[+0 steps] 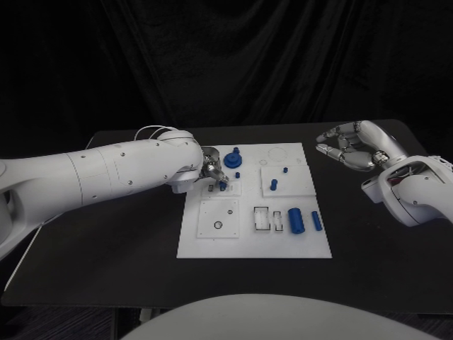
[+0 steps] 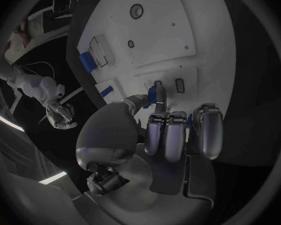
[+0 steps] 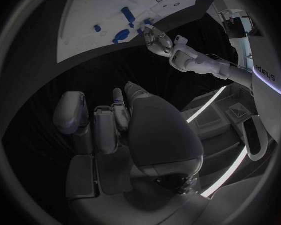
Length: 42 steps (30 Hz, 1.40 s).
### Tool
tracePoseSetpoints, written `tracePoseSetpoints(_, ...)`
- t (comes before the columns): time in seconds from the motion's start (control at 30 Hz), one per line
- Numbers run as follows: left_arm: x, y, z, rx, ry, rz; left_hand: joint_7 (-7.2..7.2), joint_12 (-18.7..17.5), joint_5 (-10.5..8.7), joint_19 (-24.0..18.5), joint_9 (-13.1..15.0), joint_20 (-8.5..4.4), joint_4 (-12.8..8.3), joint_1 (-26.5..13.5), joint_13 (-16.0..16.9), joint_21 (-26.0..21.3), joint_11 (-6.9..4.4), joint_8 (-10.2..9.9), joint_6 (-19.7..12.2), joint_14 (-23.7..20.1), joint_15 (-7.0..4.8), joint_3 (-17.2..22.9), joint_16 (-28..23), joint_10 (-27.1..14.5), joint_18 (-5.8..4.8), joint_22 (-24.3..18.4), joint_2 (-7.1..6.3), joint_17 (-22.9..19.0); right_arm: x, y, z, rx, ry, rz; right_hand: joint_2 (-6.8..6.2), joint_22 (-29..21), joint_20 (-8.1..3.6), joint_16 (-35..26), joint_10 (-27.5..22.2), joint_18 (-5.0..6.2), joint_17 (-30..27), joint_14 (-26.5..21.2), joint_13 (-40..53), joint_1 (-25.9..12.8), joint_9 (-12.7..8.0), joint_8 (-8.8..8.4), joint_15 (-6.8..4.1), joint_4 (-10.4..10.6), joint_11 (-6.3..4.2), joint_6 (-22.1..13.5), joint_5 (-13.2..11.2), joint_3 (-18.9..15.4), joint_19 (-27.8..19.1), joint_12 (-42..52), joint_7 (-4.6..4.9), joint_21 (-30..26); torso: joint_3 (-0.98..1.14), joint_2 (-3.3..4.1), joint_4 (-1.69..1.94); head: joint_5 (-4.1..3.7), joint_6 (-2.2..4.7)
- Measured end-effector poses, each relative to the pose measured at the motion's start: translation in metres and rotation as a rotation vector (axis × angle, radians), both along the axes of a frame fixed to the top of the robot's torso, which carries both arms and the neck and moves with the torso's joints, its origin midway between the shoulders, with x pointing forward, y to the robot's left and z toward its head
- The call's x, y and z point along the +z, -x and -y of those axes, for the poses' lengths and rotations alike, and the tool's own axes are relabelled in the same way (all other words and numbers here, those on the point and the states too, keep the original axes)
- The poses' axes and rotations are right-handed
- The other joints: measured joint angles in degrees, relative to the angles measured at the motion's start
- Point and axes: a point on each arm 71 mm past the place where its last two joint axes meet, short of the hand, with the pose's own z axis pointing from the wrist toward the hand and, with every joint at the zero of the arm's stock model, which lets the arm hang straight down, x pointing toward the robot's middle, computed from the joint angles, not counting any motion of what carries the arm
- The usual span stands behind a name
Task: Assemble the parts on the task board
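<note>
The white task board (image 1: 252,237) lies mid-table. My left hand (image 1: 211,172) hovers over its upper left corner and pinches a small blue part (image 2: 157,95) between thumb and fingers (image 2: 177,130), just above the board (image 2: 178,40). A blue knob (image 1: 235,156) stands right beside that hand. A blue peg (image 1: 274,185) stands in the upper right panel. Two blue cylinders (image 1: 296,221) lie at the lower right. My right hand (image 1: 353,146) hangs above the bare table to the right of the board, fingers curled in with nothing in them (image 3: 109,125).
Rectangular slots (image 1: 261,219) and a square panel with a round hole (image 1: 219,218) mark the board's lower half. Black table (image 1: 104,255) surrounds the board on all sides. A dark curtain hangs behind the far edge.
</note>
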Motion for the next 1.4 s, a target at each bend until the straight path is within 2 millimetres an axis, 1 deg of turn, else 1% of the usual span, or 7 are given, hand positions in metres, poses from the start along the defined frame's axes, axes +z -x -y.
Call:
tracePoseSetpoints(0.27,0.001,0.004,-0.01,0.02,-0.001,0.004,-0.13,0.0,0.0,0.0,0.3,0.0,0.2,-0.6,0.0,0.0,0.0,-0.1,0.5,0.0,0.0,0.4,0.0,0.0,0.0,0.0,-0.6,0.0,-0.001,0.0,0.001,-0.003,0.001,-0.004,0.0,0.0,0.0,0.0,0.0,0.0,0.0,0.0,-0.1,0.0,-0.1,0.0,0.0,0.0,0.0,0.0,0.2,0.0,0.0,0.0,0.0,-0.3,0.0,-0.04,0.09,0.09,0.0)
tracePoseSetpoints(0.37,0.001,0.004,-0.011,0.024,-0.001,0.006,-0.11,0.0,-0.06,0.0,0.4,0.0,-0.7,-1.1,0.0,0.0,0.0,-0.4,0.5,0.0,0.0,1.7,0.0,0.0,0.0,0.0,-0.58,0.0,-0.001,0.0,0.001,-0.004,0.002,-0.007,0.0,0.0,0.0,0.0,0.0,0.0,0.0,0.0,-0.1,0.0,-0.1,0.0,0.0,0.0,0.0,0.0,0.2,0.0,0.0,0.0,0.0,-0.3,0.0,-0.01,0.1,0.2,0.0)
tracePoseSetpoints(0.5,0.001,0.005,-0.012,0.027,-0.002,0.006,-0.11,0.0,-1.56,0.0,0.7,0.0,-0.6,-1.9,0.0,-0.2,0.0,-0.9,0.5,0.0,0.01,1.9,0.0,0.0,0.0,0.0,-0.51,0.0,-0.001,0.0,0.001,-0.005,0.002,-0.009,0.0,0.0,0.0,0.0,0.0,0.0,0.0,0.0,-0.1,0.0,-0.1,0.0,0.0,0.0,0.0,0.0,0.2,0.0,0.0,0.0,0.0,-0.3,0.0,0.04,0.11,0.38,0.0)
tracePoseSetpoints(0.53,0.001,0.005,-0.012,0.028,-0.002,0.006,-0.08,0.0,-1.93,0.0,0.8,0.0,-1.9,-1.9,0.0,-0.2,0.0,-0.9,0.6,0.0,0.0,3.2,0.0,0.0,0.0,0.0,-0.51,0.0,-0.001,0.0,0.001,-0.005,0.002,-0.009,0.0,0.0,0.0,0.0,0.0,0.0,0.0,0.0,-0.2,0.0,-0.1,0.0,0.0,0.0,0.0,0.0,0.2,0.0,0.0,0.0,0.0,-0.3,0.0,0.06,0.1,0.41,0.01)
tracePoseSetpoints(0.77,0.0,0.005,-0.013,0.03,-0.004,0.005,0.0,0.0,-3.27,0.0,1.0,0.0,-1.7,-2.5,0.0,-0.5,0.01,-1.3,0.6,0.0,0.01,3.4,0.0,0.0,0.0,0.0,-0.51,0.0,-0.002,-0.001,0.001,-0.007,0.004,-0.013,0.0,0.0,0.0,0.0,0.0,0.0,0.0,0.0,-0.2,0.0,-0.1,0.0,0.0,0.0,0.0,0.0,0.2,0.0,0.0,0.0,0.0,-0.3,-0.01,0.14,0.04,0.61,0.01)
tracePoseSetpoints(0.9,-0.002,0.006,-0.013,0.031,-0.003,0.002,0.09,0.0,-3.83,0.0,1.5,0.0,-2.4,-3.0,0.0,-0.6,0.01,-1.6,0.7,0.0,0.01,4.2,0.0,0.0,0.0,0.0,-0.51,0.0,-0.002,-0.001,0.001,-0.007,0.004,-0.015,0.0,0.0,0.0,0.0,0.0,0.0,0.0,0.0,-0.2,0.0,-0.1,0.0,0.0,0.0,0.0,0.0,0.2,0.0,0.0,0.0,0.0,-0.3,-0.01,0.15,0.03,0.6,0.01)
tracePoseSetpoints(1.4,-0.006,0.008,-0.011,0.042,0.021,0.019,0.11,0.0,-4.2,0.0,1.3,0.0,-3.3,-3.8,0.0,-0.8,0.01,-1.8,1.1,0.0,0.01,5.4,0.0,0.0,0.0,0.0,-0.84,0.0,-0.002,-0.001,0.001,-0.009,0.005,-0.018,0.0,0.0,0.0,0.0,0.0,0.0,0.0,0.0,-0.2,0.0,0.0,0.0,0.0,0.0,0.0,0.0,0.2,0.0,0.0,0.0,0.0,-0.3,-0.01,0.12,-0.04,0.49,-0.01)
